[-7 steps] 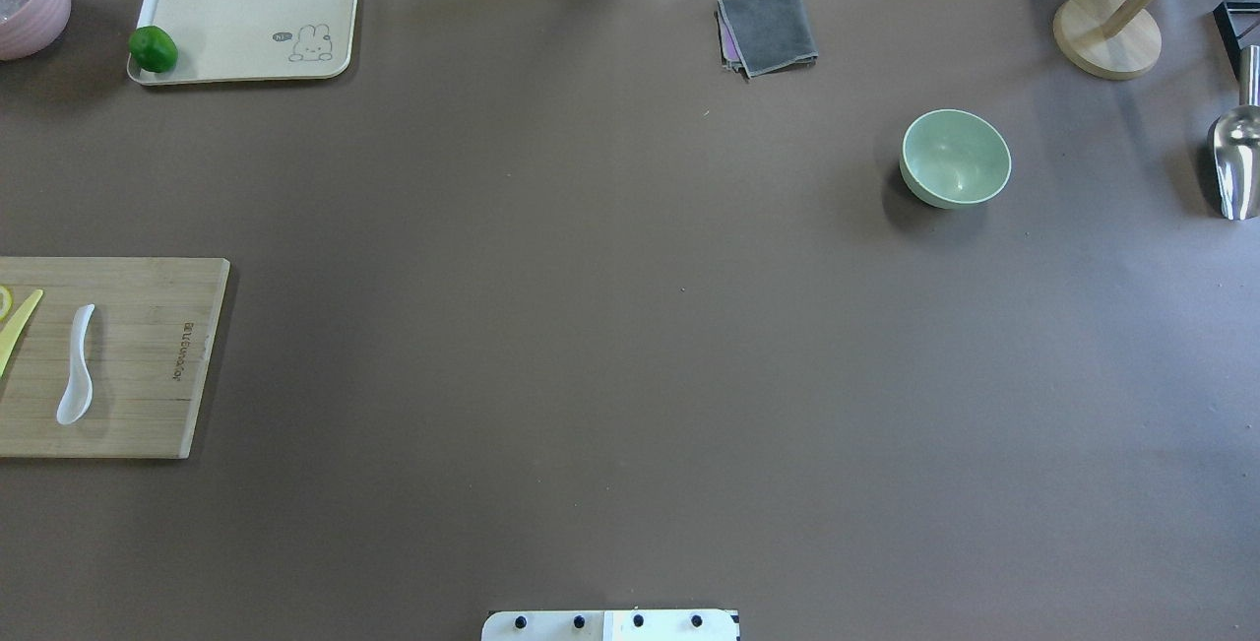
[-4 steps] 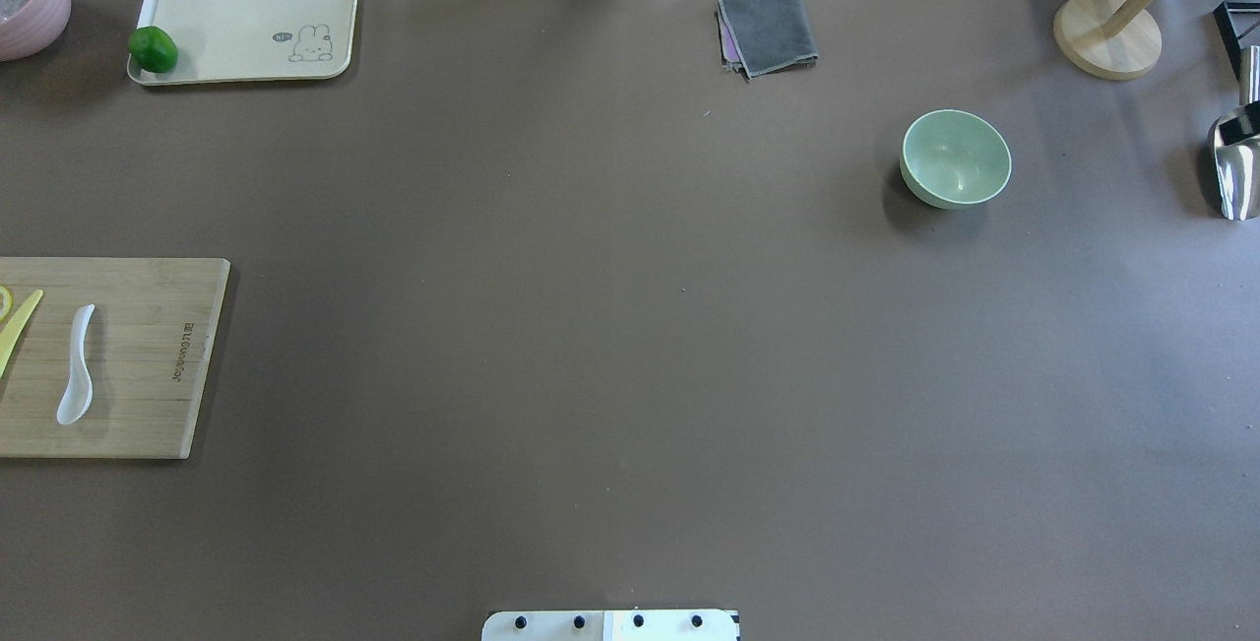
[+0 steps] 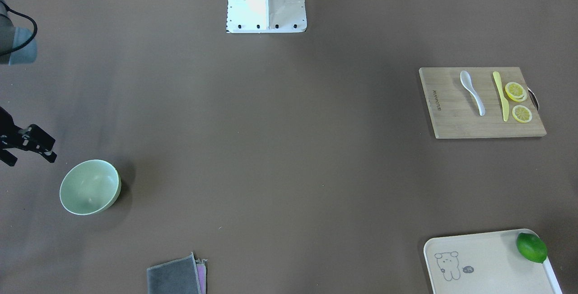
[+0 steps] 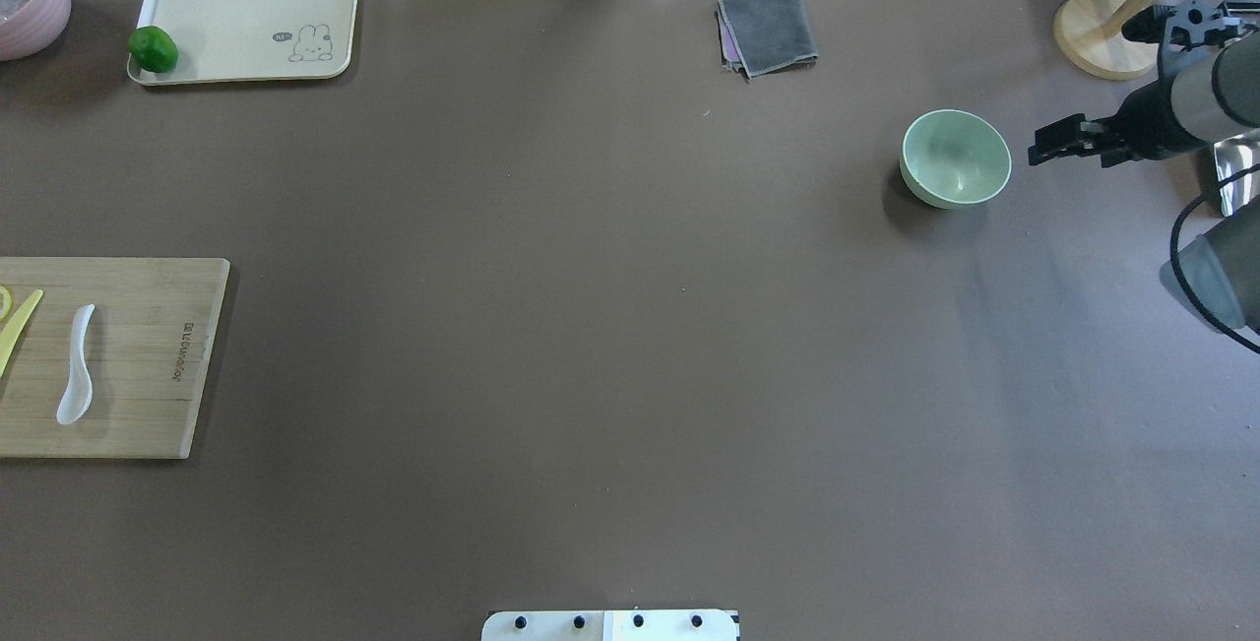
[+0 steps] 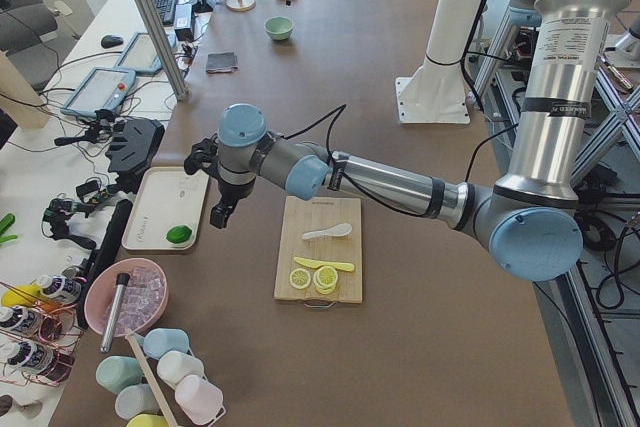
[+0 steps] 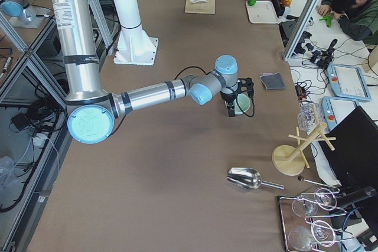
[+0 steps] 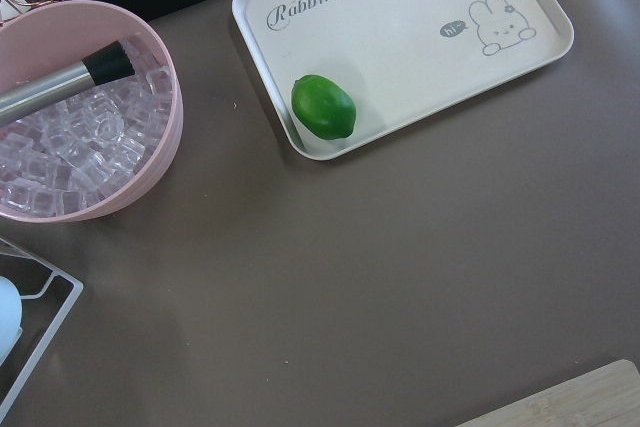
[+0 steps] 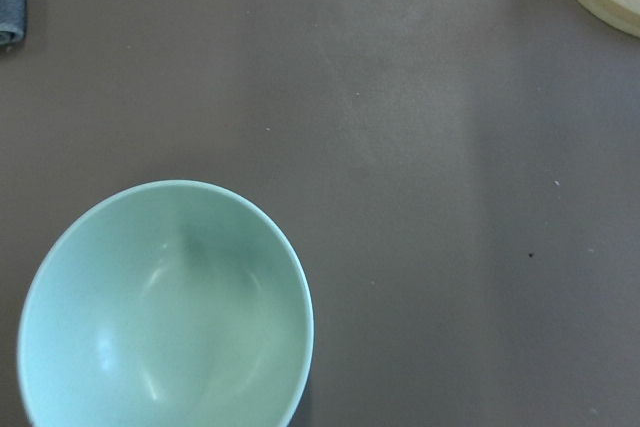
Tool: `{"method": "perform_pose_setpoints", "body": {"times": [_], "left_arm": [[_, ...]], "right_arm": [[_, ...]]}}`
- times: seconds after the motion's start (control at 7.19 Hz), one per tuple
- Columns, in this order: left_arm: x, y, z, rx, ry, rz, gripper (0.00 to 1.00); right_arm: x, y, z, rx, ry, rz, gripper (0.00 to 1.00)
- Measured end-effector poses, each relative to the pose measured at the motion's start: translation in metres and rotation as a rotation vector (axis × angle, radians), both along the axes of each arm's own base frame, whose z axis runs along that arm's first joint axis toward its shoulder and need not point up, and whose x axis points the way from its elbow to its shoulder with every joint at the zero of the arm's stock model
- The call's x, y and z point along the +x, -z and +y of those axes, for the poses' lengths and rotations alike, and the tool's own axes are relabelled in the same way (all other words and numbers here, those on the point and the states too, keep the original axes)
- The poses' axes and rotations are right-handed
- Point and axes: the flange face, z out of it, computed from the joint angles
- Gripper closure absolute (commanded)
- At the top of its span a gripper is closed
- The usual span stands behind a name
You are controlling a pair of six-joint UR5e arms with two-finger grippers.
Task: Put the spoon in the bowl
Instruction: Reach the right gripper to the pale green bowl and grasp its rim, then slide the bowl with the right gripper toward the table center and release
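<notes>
The right gripper (image 3: 30, 159) sits at the left edge of the front-facing view, just up and left of the bowl (image 3: 89, 187). Its jaws are spread wide with nothing between them. Its wrist camera looks straight down with the bowl filling the lower left, so it's moving in next to the bowl, reaching to grab it.

The left gripper (image 5: 218, 209) only shows in the left side view, hanging over bare table between the tray (image 5: 160, 209) and the cutting board (image 5: 300, 259). It's spread open and hasn't got anything. Its wrist view shows the lime (image 7: 323, 107) on the tray and a pink tub of ice (image 7: 80, 137), with just a corner of the board at the lower right.

The spoon (image 3: 472, 91) lies flat on the board at the right of the front-facing view, beside a yellow knife (image 3: 500, 95) and lemon slices (image 3: 515, 91). Nobody's touching it.

So the spoon and bowl are at opposite ends of the table. The left arm looks like the one placed to grab it, and the spoon pick hasn't started yet.
</notes>
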Motion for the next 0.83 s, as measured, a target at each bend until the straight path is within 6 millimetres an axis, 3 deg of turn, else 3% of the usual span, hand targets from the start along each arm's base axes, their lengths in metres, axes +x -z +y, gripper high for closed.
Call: {"method": "perform_pose_setpoints", "body": {"times": [0.14, 0.28, 0.42, 0.83], "left_arm": [[0.001, 0.000, 0.000, -0.001, -0.002, 0.000, 0.02], [0.003, -0.001, 0.000, -0.001, -0.004, 0.001, 0.02], [0.004, -0.001, 0.001, -0.002, -0.006, 0.001, 0.02], [0.005, -0.001, 0.000, -0.001, -0.009, 0.001, 0.02]], "right_arm": [[-0.022, -0.007, -0.005, -0.017, -0.046, 0.004, 0.30], [-0.039, -0.010, -0.006, -0.031, -0.084, 0.010, 0.77], [-0.053, -0.011, -0.003, -0.045, -0.111, 0.016, 1.00], [-0.074, -0.006, 0.003, -0.057, -0.130, 0.009, 1.00]]}}
